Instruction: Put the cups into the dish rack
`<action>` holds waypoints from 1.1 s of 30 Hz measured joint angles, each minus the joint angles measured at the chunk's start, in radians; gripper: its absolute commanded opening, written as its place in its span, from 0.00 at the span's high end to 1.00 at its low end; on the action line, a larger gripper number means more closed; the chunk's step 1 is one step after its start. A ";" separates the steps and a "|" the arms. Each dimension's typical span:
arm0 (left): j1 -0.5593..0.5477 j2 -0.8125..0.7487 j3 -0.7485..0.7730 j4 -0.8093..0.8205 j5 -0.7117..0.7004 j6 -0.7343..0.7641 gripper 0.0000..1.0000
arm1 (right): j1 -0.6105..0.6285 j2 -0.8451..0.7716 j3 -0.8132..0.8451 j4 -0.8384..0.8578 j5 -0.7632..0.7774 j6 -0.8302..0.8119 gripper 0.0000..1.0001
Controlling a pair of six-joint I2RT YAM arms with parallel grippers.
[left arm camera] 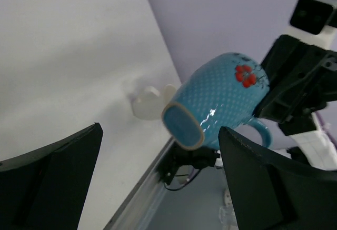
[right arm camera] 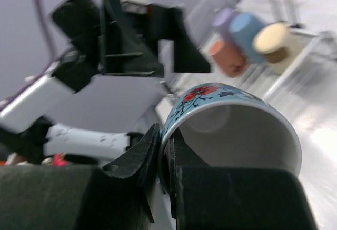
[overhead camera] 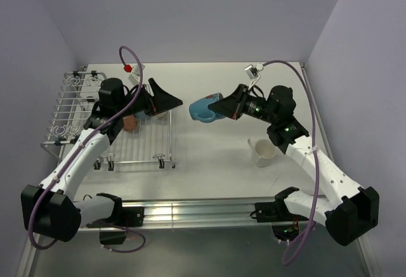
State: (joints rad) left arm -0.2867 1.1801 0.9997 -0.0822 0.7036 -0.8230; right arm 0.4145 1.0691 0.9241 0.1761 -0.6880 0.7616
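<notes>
Right gripper [overhead camera: 219, 108] is clamped on the rim of the light blue flowered mug [overhead camera: 203, 108], one finger inside and one outside. It holds the mug on its side in the air above the table [overhead camera: 209, 160], just right of the dish rack [overhead camera: 63, 109]. Left gripper [overhead camera: 172, 104] gapes wide, facing the mug's base without touching it. A cream-white cup [overhead camera: 263, 152] sits on the table near the right arm.

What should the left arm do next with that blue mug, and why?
Probably ease the left arm forward until its open jaws straddle the blue mug: the right arm's jaws hold it by the rim in mid-air, short of the rack.
</notes>
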 measured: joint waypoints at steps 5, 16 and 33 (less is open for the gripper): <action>-0.001 0.000 -0.054 0.188 0.119 -0.106 0.01 | 0.019 -0.017 -0.103 0.221 -0.089 0.124 1.00; -0.066 -0.011 -0.069 0.324 0.176 -0.179 0.01 | 0.069 -0.019 -0.134 0.457 -0.127 0.219 1.00; -0.187 -0.031 -0.113 0.473 0.201 -0.299 0.01 | 0.087 -0.003 -0.145 0.610 -0.135 0.259 1.00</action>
State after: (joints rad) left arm -0.4736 1.1496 0.8864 0.3912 0.9047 -1.1225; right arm 0.5018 1.0664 0.7788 0.7860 -0.8227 1.0206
